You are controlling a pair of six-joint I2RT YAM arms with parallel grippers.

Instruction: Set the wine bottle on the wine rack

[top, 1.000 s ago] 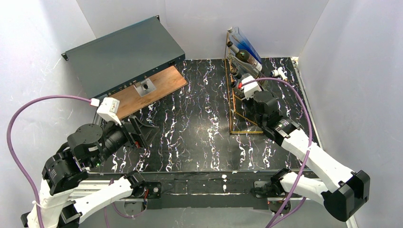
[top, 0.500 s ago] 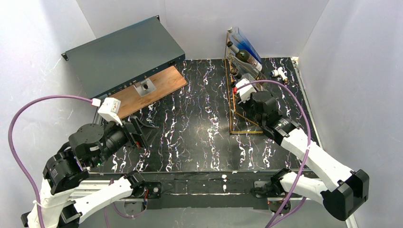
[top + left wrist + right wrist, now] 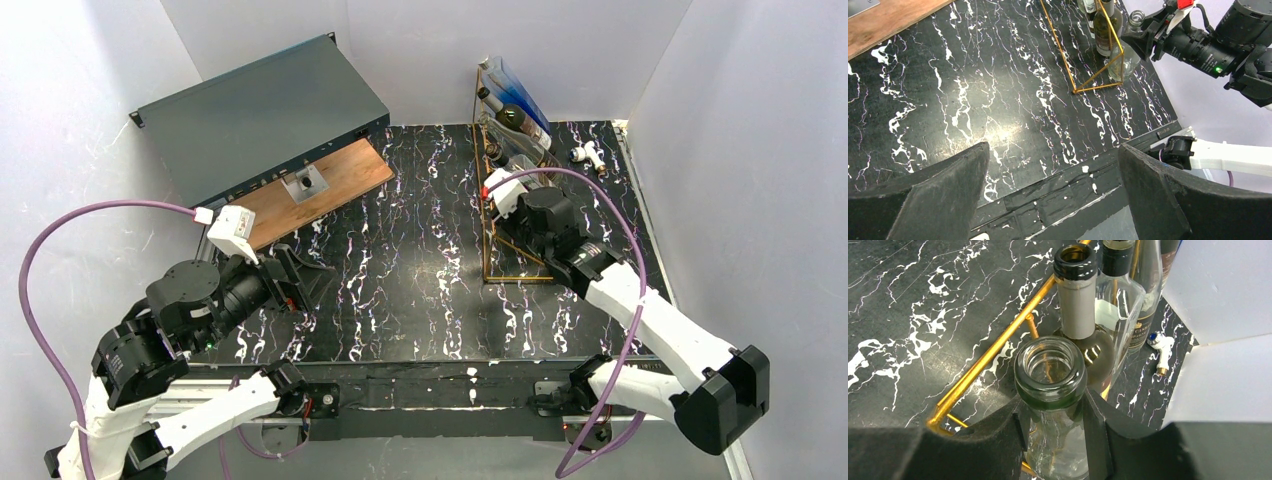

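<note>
My right gripper (image 3: 1055,425) is shut on the neck of an open, clear glass wine bottle (image 3: 1050,371), which stands upright at the near end of the wine rack. The rack is a thin gold wire frame (image 3: 998,347) at the back right of the table (image 3: 486,240). The left wrist view shows the same bottle (image 3: 1129,50) beside the rack's gold wires (image 3: 1058,45), with the right gripper (image 3: 1143,40) on it. My left gripper (image 3: 1053,190) is open and empty over the near left of the table (image 3: 300,275).
Other bottles stand in the rack: one with a grey foil neck (image 3: 1077,300), one labelled clear bottle (image 3: 1120,295), and a blue one at the far end. A dark grey metal box (image 3: 260,115) and a wooden board (image 3: 330,180) lie at the back left. A small white object (image 3: 588,153) lies by the right wall.
My right gripper has shifted a little left and nearer along the rack while holding the clear bottle. The left arm has hardly moved.
</note>
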